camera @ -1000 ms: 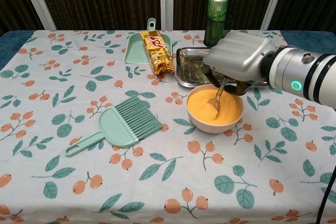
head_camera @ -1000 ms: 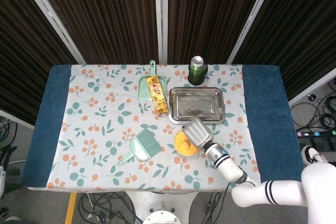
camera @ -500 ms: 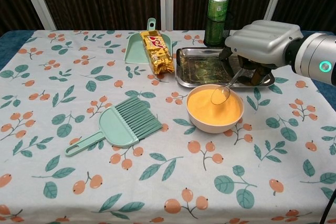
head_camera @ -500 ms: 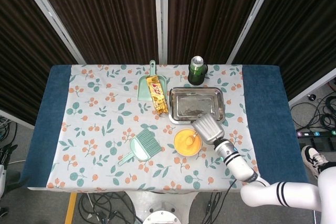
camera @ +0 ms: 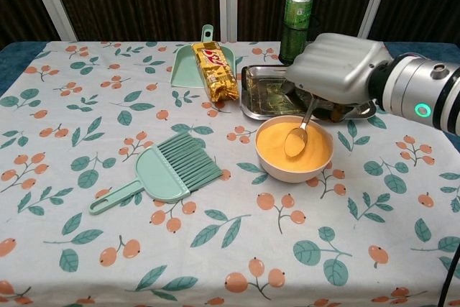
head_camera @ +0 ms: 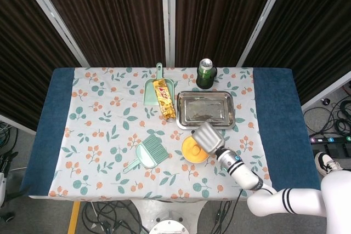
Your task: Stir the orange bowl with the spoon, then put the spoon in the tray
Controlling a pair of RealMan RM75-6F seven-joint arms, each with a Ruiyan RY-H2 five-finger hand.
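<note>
The orange bowl (camera: 294,149) stands right of the table's middle, and from above the orange bowl (head_camera: 192,149) is partly covered by my right hand (head_camera: 207,137). My right hand (camera: 338,72) hovers over the bowl's far rim and holds the metal spoon (camera: 299,134) by its handle. The spoon's bowl end dips into the orange contents, slanting down to the left. Just behind stands the steel tray (camera: 269,91), also the steel tray (head_camera: 204,109) from above, with nothing large in it. My left hand is at the left edge of the view from above.
A green brush (camera: 162,170) lies left of the bowl. A green dustpan (camera: 200,61) with a snack bar (camera: 214,71) on it sits at the back. A green can (camera: 297,25) stands behind the tray. Blue cloth borders the floral tablecloth (head_camera: 98,124).
Over the last second my right hand swung right and lifted the spoon toward the bowl's far right edge, then came back left, with the spoon's bowl end back in the middle of the orange bowl.
</note>
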